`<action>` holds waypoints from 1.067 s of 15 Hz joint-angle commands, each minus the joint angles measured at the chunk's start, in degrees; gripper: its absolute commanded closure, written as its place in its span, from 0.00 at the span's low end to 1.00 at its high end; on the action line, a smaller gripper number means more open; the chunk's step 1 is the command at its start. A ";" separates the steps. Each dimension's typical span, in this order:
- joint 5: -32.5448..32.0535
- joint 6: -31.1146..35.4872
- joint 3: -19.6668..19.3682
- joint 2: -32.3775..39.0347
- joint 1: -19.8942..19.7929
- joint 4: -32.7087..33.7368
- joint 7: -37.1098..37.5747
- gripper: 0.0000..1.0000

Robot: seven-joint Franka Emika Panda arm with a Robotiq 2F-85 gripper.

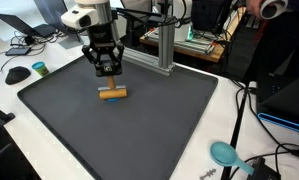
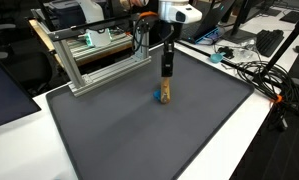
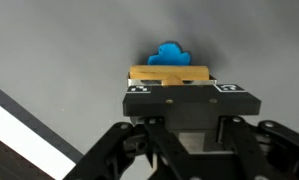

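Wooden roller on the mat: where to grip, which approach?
Top-down, jaws across the narrow upright handle of the wooden roller. It is upright, with the roller end down by a blue piece, so the handle looks freest. The gripper is shut on it that way.

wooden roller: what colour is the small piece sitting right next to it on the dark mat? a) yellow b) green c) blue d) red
c: in the wrist view a blue piece shows just beyond the wooden roller on the dark mat, and the same blue shows at the roller's side in an exterior view.
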 commanded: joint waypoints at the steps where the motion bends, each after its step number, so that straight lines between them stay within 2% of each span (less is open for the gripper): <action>1: -2.37 -2.87 -1.10 3.92 -0.01 -1.48 -0.77 0.78; 16: -2.22 -3.09 -1.28 3.58 -0.39 -1.95 -2.87 0.78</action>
